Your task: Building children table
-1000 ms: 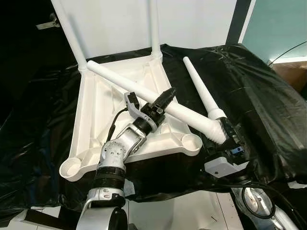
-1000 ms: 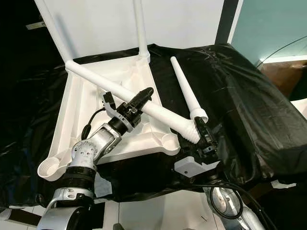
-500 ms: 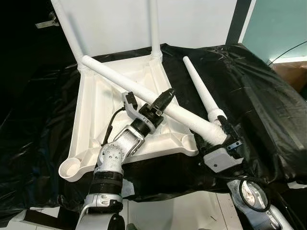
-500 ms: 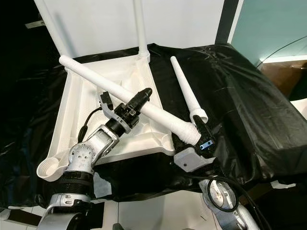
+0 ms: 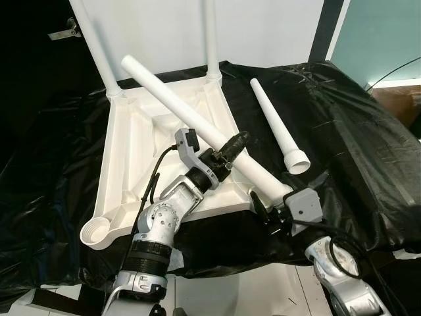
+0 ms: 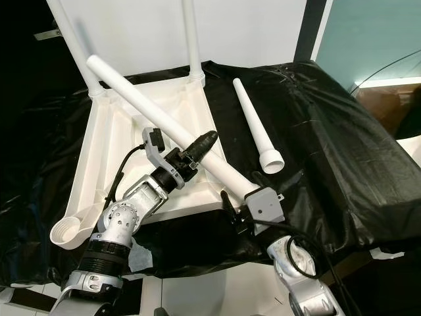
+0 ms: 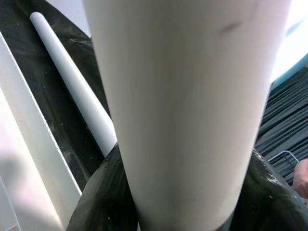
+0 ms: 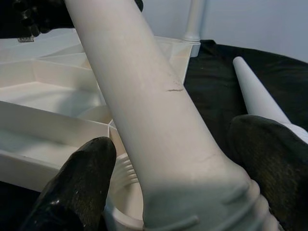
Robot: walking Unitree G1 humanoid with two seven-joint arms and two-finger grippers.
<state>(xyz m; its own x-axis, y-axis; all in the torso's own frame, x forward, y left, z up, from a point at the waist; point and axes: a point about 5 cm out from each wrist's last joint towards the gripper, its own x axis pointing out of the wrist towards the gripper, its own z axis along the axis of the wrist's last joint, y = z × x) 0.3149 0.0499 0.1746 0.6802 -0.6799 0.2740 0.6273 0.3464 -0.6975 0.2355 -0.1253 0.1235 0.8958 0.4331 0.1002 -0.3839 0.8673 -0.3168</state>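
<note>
Only our left gripper holds one long white tapered plastic table leg [image 5: 197, 122]: it is clamped around its middle, and our right gripper [image 5: 271, 205] is open around its thick ribbed base, with a black finger [image 8: 79, 185] on either side. We see the leg slanting from the near right up toward the far left, above the upturned white plastic tabletop [image 5: 138, 158]. Its base sits at the near-right corner socket [image 8: 122, 211], but has not entered it.

As to progress, we judge the task about half done. Two white legs already stand upright in the far corner sockets, the far-left leg [image 5: 92, 43] and the far-right leg [image 5: 210, 36]. The near-left corner socket [image 5: 97, 232] is open and unfilled. One loose white tapered leg [image 5: 276, 125] lies on the black plastic sheeting [image 5: 355, 131] just right of the tabletop, its wide end toward us. What remains, in our judgement, is to raise the held leg upright, press it home, then fit the last one.

The loose leg lies near our right gripper and could be nudged. A pale wall [image 5: 263, 26] stands behind.
</note>
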